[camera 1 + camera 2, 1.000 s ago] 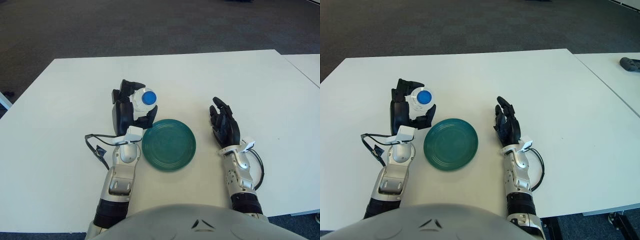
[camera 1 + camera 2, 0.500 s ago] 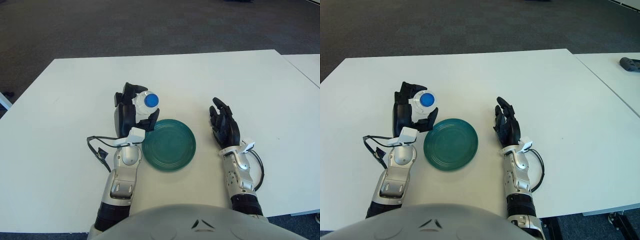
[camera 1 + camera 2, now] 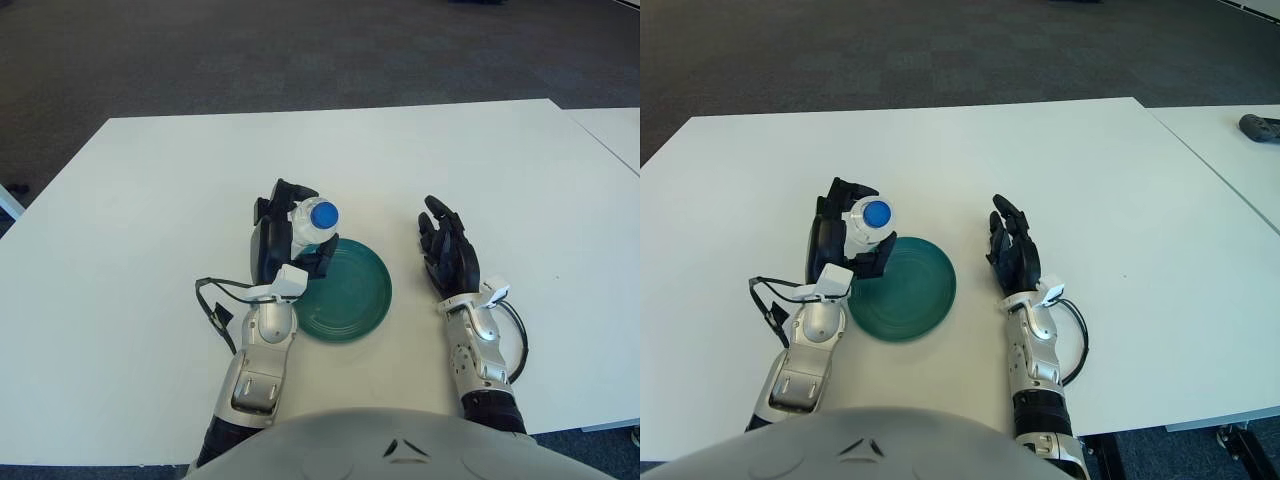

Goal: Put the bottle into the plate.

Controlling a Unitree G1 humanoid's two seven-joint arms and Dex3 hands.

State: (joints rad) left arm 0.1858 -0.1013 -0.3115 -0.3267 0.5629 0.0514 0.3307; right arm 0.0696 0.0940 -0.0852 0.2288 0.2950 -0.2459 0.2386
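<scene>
Left hand (image 3: 283, 232): our fingers are clamped on the blue-capped bottle (image 3: 315, 222), held upright over the green plate's (image 3: 350, 295) left rim | Right hand (image 3: 449, 252): fingers apart, held above the white counter (image 3: 150, 180) right of the plate

Legible text, labels, brands, numbers, signs: none. The blue-capped clear plastic bottle (image 3: 316, 222) shows a pale band on its body, but no lettering can be made out there. The round dark-green plate (image 3: 352, 295) is plain, with no mark on its face. The white desk (image 3: 150, 180) carries no printing. The small white tags at the wrists of the black left hand (image 3: 281, 236) and the black right hand (image 3: 450, 255) show no readable characters.
</scene>
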